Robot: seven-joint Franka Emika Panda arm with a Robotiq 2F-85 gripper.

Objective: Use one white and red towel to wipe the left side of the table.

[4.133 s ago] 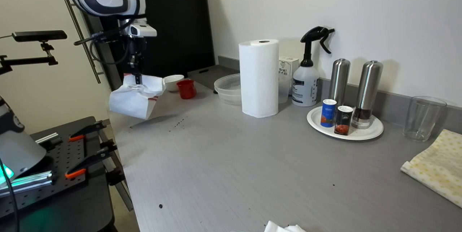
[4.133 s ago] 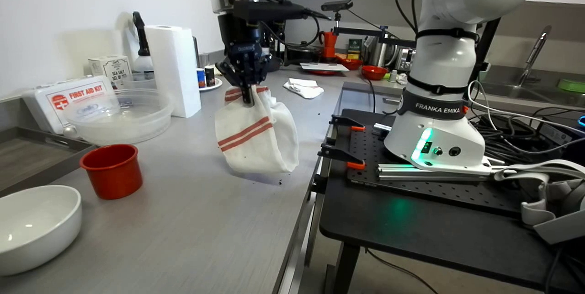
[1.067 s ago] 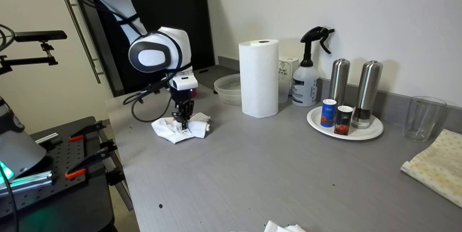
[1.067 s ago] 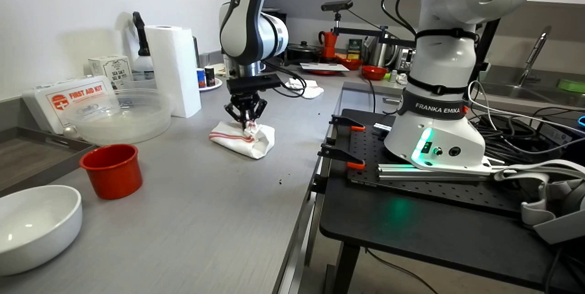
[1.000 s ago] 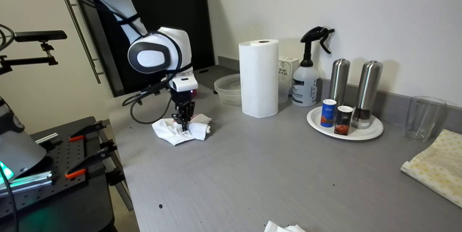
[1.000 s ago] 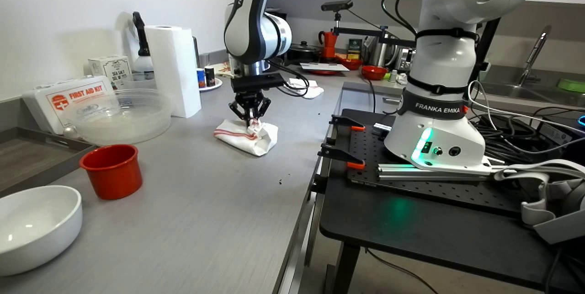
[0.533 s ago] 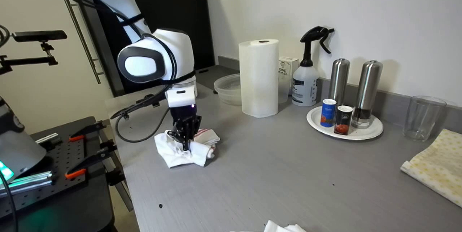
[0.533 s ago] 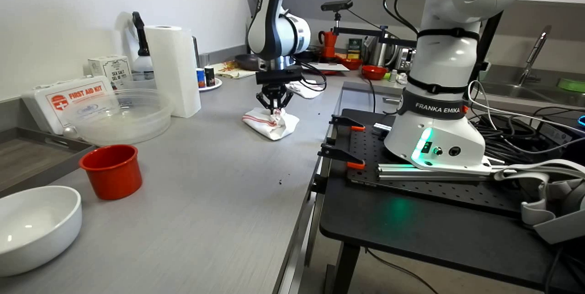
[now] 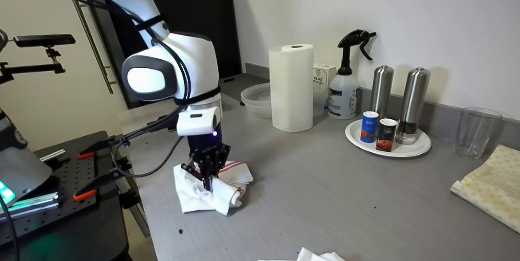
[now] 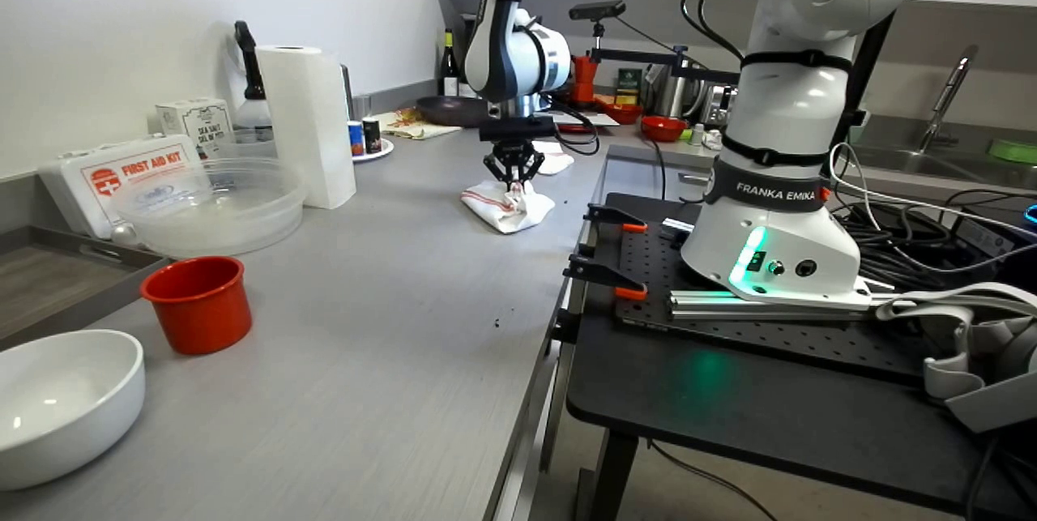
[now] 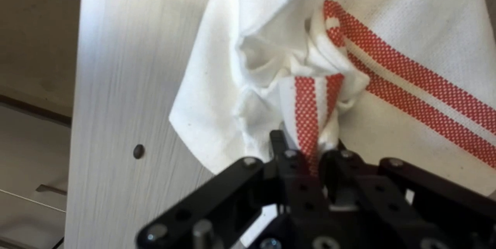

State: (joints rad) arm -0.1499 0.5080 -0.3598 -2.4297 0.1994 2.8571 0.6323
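Observation:
The white and red towel (image 9: 191, 198) lies bunched flat on the grey table (image 9: 304, 196) near its edge on the robot's side. It also shows in an exterior view (image 10: 496, 215) and fills much of the wrist view (image 11: 410, 136), with its red stripes running to the right. My gripper (image 9: 208, 186) points down at the towel's middle. In the wrist view the gripper's fingers (image 11: 308, 144) are closed on a pinched, striped fold of it. The gripper also shows in an exterior view (image 10: 514, 181). The table under the towel is hidden.
A dark crumb (image 9: 180, 231) lies near the table edge, and specks (image 10: 497, 323) lie elsewhere. A second white cloth (image 9: 319, 256) is near. Paper roll (image 9: 291, 90), spray bottle (image 9: 343, 94) and plate (image 9: 424, 147) stand along the wall. A red cup (image 10: 198, 306) and white bowl (image 10: 73, 407) stand apart.
Four seconds ago the towel hung lifted above the table. It was then down on the surface, and has since slid along the table, away from the red cup, still held in my gripper.

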